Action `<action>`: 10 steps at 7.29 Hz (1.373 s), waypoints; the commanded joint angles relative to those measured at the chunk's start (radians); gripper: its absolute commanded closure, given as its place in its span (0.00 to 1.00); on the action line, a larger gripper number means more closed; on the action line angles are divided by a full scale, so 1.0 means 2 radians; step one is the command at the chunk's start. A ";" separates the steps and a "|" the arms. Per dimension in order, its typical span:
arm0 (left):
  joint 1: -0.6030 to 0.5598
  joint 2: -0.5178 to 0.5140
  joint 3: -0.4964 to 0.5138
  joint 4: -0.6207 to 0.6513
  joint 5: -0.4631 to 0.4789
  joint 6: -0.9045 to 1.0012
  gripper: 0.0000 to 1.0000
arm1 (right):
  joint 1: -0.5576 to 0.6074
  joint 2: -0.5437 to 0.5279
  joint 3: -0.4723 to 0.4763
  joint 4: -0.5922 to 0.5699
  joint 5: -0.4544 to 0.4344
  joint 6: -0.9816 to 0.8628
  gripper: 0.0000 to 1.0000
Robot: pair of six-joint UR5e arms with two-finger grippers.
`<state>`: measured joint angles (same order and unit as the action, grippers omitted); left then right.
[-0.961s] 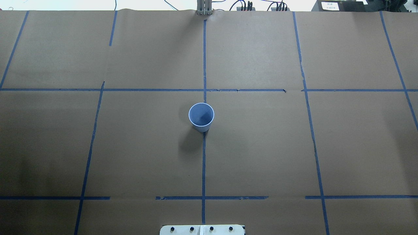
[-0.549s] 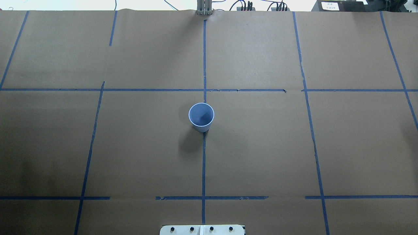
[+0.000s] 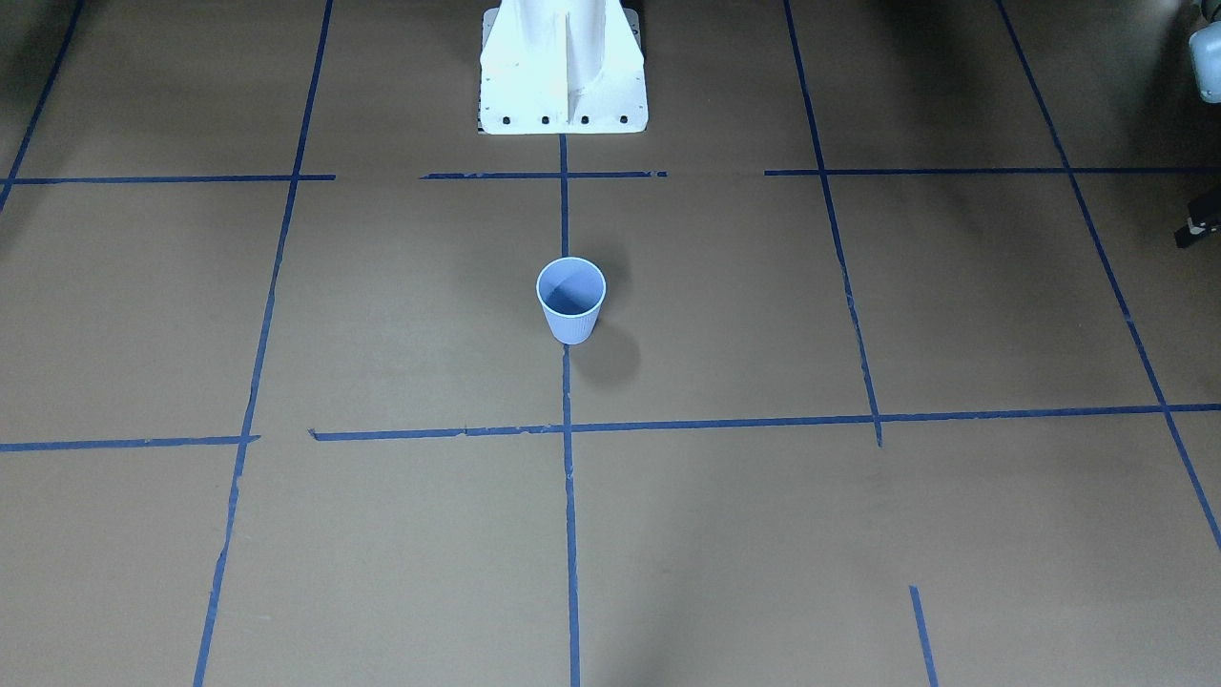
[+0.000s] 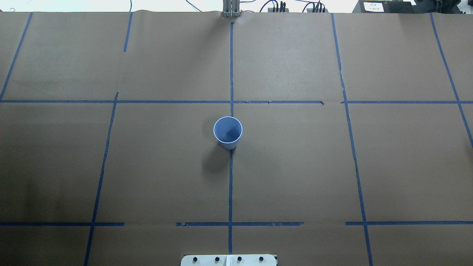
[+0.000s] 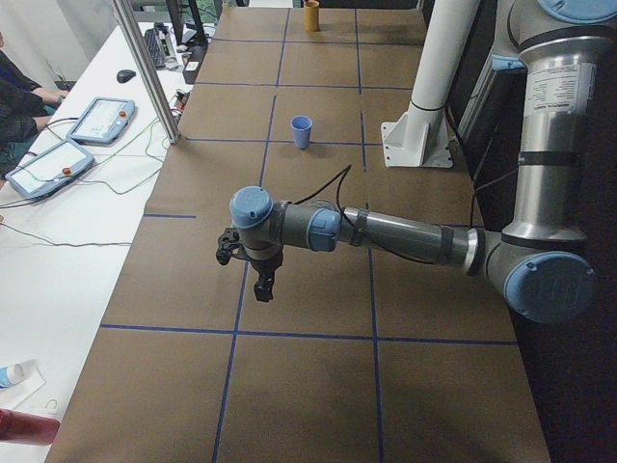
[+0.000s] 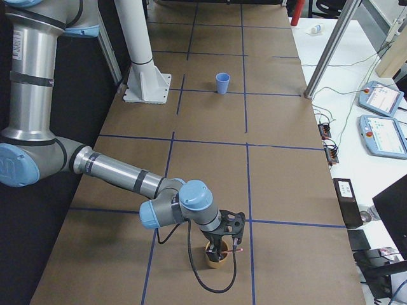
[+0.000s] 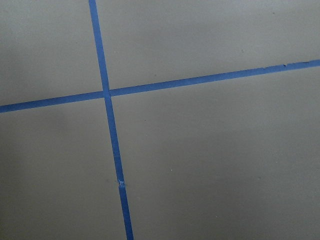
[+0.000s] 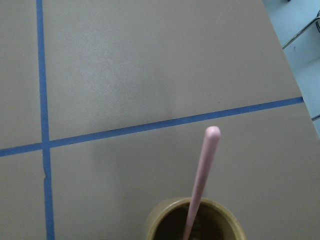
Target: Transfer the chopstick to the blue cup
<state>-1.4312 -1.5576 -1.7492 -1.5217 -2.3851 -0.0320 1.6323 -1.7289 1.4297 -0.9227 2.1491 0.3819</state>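
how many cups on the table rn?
2. A blue cup stands at the middle of the table, on the centre tape line. A brown cup sits near the end on the robot's right, with the pink chopstick in it. No others are visible.

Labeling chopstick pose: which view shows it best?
Right wrist-mounted: the pink chopstick is close up, sticking out of the brown cup. Exterior right shows only a pink sliver at the right claw. Other views miss it.
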 commanded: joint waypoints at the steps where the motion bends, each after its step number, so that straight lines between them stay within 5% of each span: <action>1: 0.000 0.000 -0.005 0.000 0.001 0.000 0.00 | 0.000 0.027 -0.028 0.001 -0.002 0.000 0.05; 3: 0.000 0.000 -0.009 0.000 0.001 0.000 0.00 | 0.000 0.032 -0.038 0.001 -0.001 -0.002 0.32; 5: 0.000 0.000 -0.010 0.000 0.002 0.000 0.00 | 0.001 0.033 -0.046 0.005 -0.001 -0.003 0.82; 7: 0.000 0.000 -0.010 0.000 0.002 -0.001 0.00 | 0.001 0.033 -0.045 0.005 -0.001 -0.004 0.95; 10: 0.001 0.000 -0.010 0.000 0.002 -0.002 0.00 | 0.036 0.034 -0.028 0.010 0.007 -0.022 1.00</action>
<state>-1.4310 -1.5572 -1.7687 -1.5217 -2.3807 -0.0341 1.6586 -1.6621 1.3604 -0.9056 2.1534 0.3575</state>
